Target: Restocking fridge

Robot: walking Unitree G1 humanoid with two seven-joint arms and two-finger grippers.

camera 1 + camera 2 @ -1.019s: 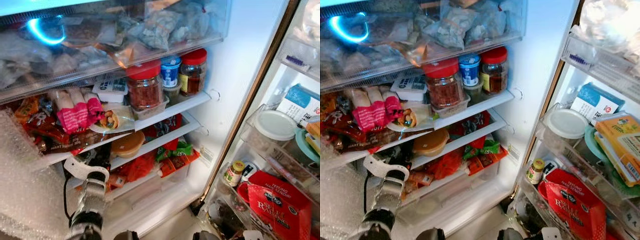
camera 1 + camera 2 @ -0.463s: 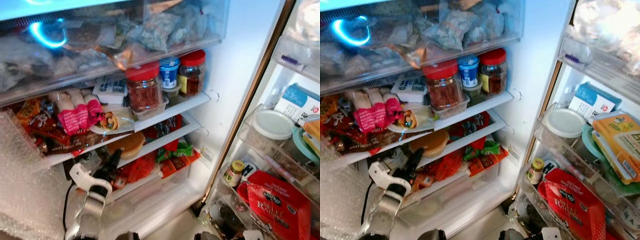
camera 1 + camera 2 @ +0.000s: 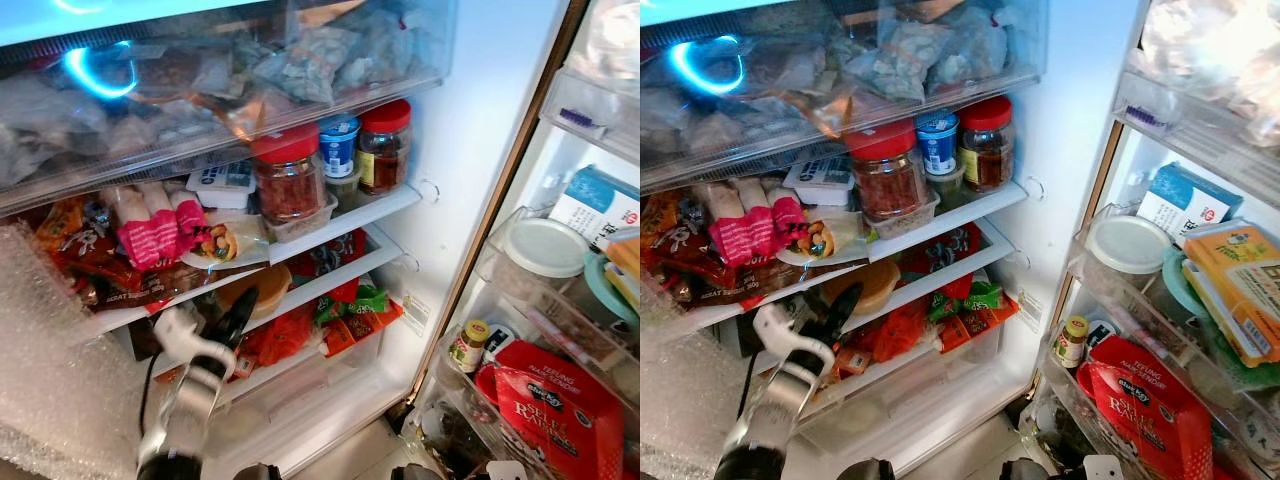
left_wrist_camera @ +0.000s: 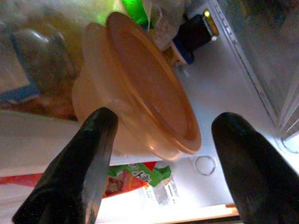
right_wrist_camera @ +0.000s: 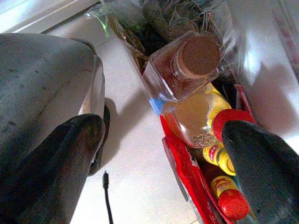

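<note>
The left gripper [image 4: 159, 154], black fingers spread wide, reaches into the open fridge at the front edge of the middle white-edged shelf [image 3: 330, 275], just before the round orange lidded plastic tub [image 4: 140, 88] lying there. Farther up, the red-lidded glass jar [image 3: 288, 175] stands on the upper shelf. The right gripper [image 5: 159, 158], fingers wide apart, hangs above a cork-stoppered glass bottle [image 5: 184, 65].

The robot's silver left arm [image 3: 185, 415] rises from the lower left, angled up and to the right, its white wrist [image 3: 178, 330] above the forearm. The left gripper [image 4: 168, 163] of two long black fingers [image 3: 238, 312] points forward with its fingers spread wide apart. The right gripper [image 5: 163, 154] hangs low, its black fingers [image 5: 60, 154] likewise spread wide, holding nothing.
</note>
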